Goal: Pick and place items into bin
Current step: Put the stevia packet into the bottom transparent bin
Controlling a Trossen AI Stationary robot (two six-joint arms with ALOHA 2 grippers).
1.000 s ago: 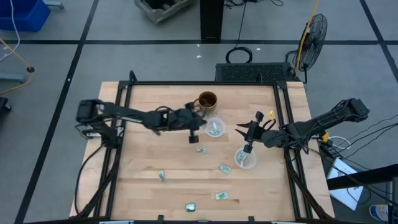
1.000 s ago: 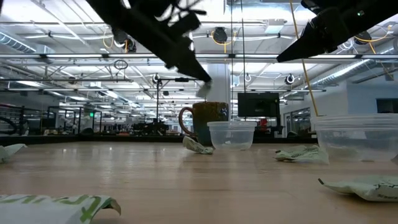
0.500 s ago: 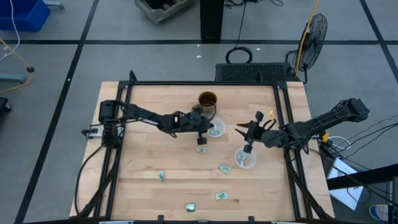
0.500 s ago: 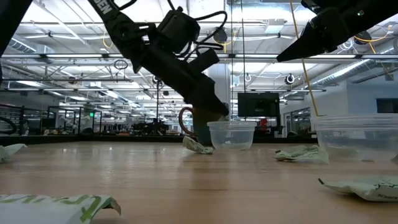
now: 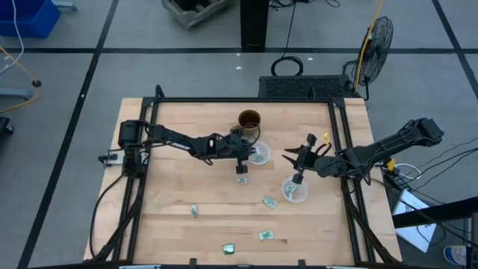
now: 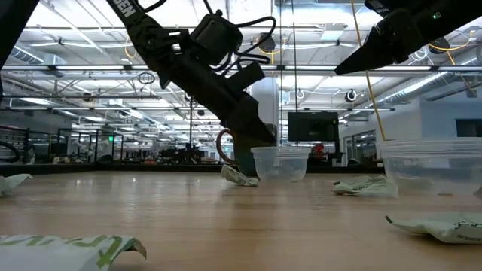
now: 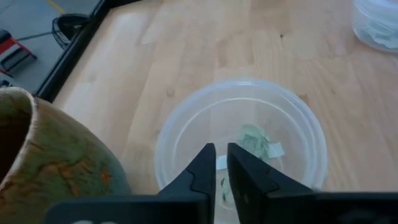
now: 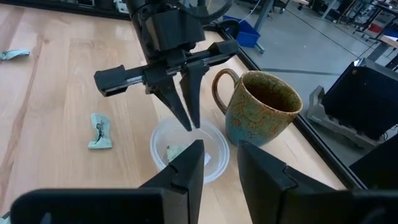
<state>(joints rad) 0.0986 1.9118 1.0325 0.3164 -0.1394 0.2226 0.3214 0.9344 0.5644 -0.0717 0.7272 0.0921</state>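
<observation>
The items are small crinkled green-and-white wrappers — one (image 7: 256,140) lies inside the clear bin (image 7: 171,134) beside the brown mug (image 8: 258,107), another (image 8: 100,132) rests on the wood just beside it, others (image 5: 265,235) lie scattered toward the table's (image 5: 164,194) near edge. The left gripper (image 8: 188,118) hangs over that bin, fingers nearly together, empty. The right gripper (image 5: 297,177) hovers beside a second tub (image 5: 293,190), jaws slightly apart — bare wood lies between.
</observation>
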